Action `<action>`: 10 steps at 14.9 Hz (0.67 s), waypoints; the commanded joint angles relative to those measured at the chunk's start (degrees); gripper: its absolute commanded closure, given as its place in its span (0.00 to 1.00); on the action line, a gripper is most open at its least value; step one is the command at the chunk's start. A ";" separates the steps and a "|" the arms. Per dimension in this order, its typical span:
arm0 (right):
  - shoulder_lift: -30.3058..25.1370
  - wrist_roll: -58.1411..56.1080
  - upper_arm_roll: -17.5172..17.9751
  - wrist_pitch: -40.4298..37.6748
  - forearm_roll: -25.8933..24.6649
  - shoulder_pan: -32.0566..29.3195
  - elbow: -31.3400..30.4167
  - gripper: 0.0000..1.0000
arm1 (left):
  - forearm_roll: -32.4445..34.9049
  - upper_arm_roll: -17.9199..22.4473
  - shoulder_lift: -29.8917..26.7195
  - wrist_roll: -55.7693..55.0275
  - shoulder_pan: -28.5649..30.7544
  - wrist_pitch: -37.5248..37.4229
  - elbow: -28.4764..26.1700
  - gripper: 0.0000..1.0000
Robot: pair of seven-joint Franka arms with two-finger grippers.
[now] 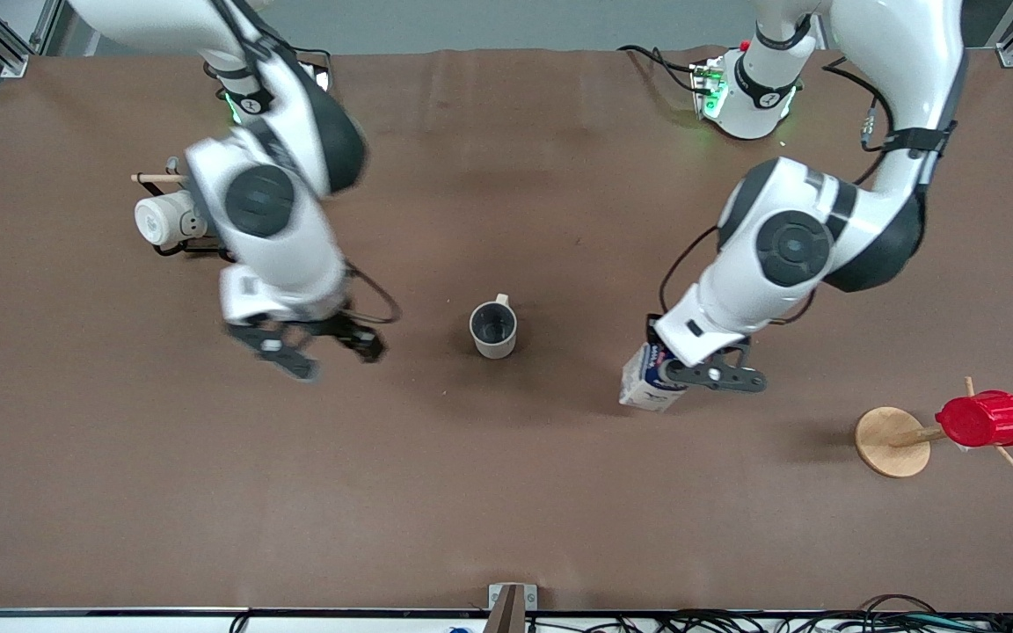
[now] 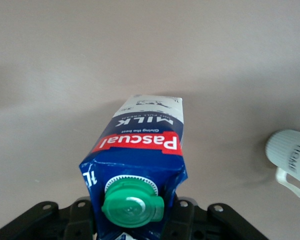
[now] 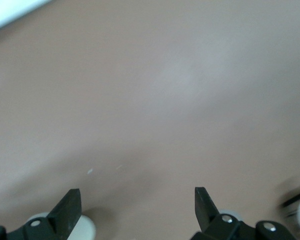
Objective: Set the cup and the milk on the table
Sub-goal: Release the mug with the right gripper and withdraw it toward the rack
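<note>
The cup [image 1: 493, 330], off-white with a dark inside, stands upright near the middle of the table [image 1: 506, 492], its handle turned toward the robots' bases. It also shows at the edge of the left wrist view, cup [image 2: 290, 156]. My right gripper [image 1: 331, 352] hangs open and empty beside the cup, toward the right arm's end; in its wrist view the right gripper [image 3: 137, 200] has only bare tabletop between its fingers. My left gripper [image 1: 660, 367] is shut on the milk [image 1: 644, 387], a blue carton with a green cap [image 2: 132, 205], held up clear of the table.
A wooden stand [image 1: 892, 440] carries a red ribbed cup [image 1: 986, 418] toward the left arm's end, nearer to the front camera. A white mug [image 1: 163, 218] hangs on a rack beside the right arm. A small bracket [image 1: 506, 605] sits at the table's front edge.
</note>
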 commanded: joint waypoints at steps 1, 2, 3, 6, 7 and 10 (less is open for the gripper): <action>-6.54 -10.90 0.44 -3.30 -0.03 -4.72 -3.35 0.00 | 0.95 0.56 3.33 -6.08 -5.25 -2.05 4.41 0.97; -8.13 -15.12 -1.22 -4.97 1.11 -5.43 -3.34 0.00 | 0.95 0.73 4.91 -8.02 -7.00 -3.45 6.26 0.97; -10.23 -20.39 -4.45 -6.64 3.47 -5.35 -3.34 0.00 | 1.04 0.82 6.23 -9.78 -8.33 -4.59 7.75 0.97; -15.77 -36.56 -12.81 -11.30 9.45 -5.79 -3.35 0.00 | 1.74 0.74 6.78 -12.08 -10.10 -4.87 7.86 0.97; -17.36 -41.22 -14.75 -12.36 11.47 -6.83 -3.34 0.00 | 1.92 0.65 6.77 -12.61 -10.19 -5.13 7.77 0.97; -19.39 -50.73 -18.27 -16.31 13.95 -7.99 -1.78 0.00 | 1.83 0.30 6.86 -14.88 -11.41 -5.57 6.63 0.97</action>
